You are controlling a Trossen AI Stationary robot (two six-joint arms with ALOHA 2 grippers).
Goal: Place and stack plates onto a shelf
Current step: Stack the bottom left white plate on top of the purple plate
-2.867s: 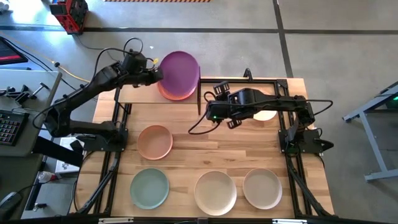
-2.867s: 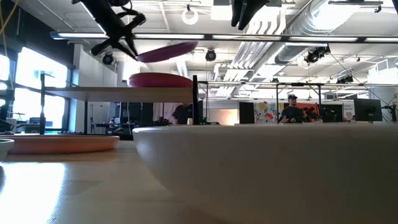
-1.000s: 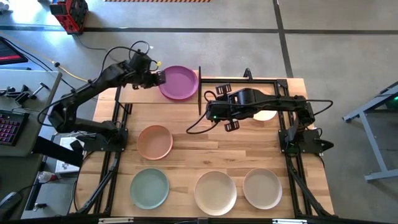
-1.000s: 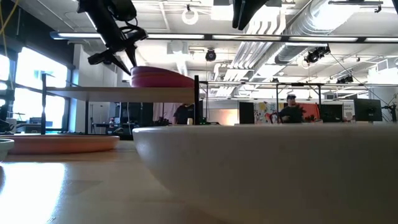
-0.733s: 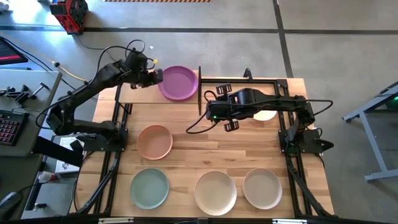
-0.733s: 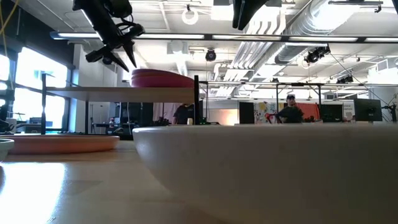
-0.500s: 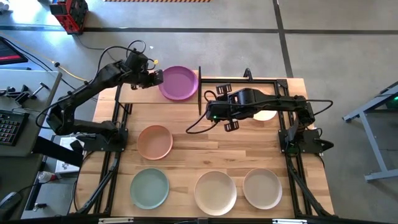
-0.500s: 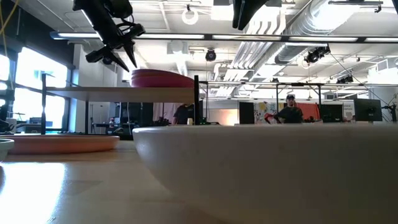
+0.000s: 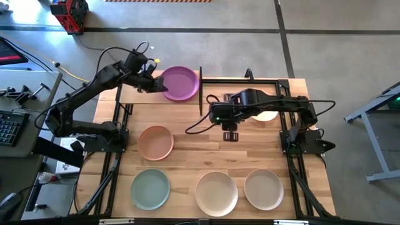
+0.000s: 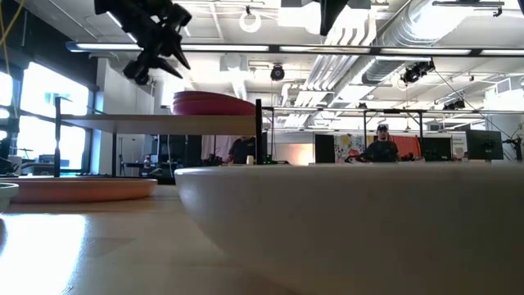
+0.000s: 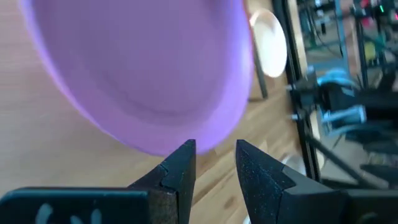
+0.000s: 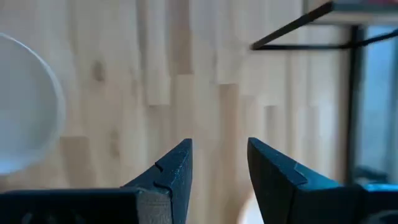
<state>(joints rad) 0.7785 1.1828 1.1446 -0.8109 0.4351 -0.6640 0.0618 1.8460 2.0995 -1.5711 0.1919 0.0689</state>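
A purple plate lies on top of a stack of plates at the right end of the shelf. My left gripper hangs open just left of this plate's rim and above it. In the left wrist view the plate fills the upper left of the picture beyond the open fingers. My right gripper stands open above the bare tabletop, pointing down, with nothing between its fingers. On the table lie a peach plate, a mint green plate, a cream plate and a beige plate.
Another pale plate lies under the right arm, near the table's right side. The shelf's black post stands between the stack and my right gripper. The slatted wooden tabletop is bare in its middle.
My left gripper has let go of the purple plate's left rim and tipped and rolled; the plate has stayed on the stack. My right gripper has rolled about its wrist while keeping its place above the table.
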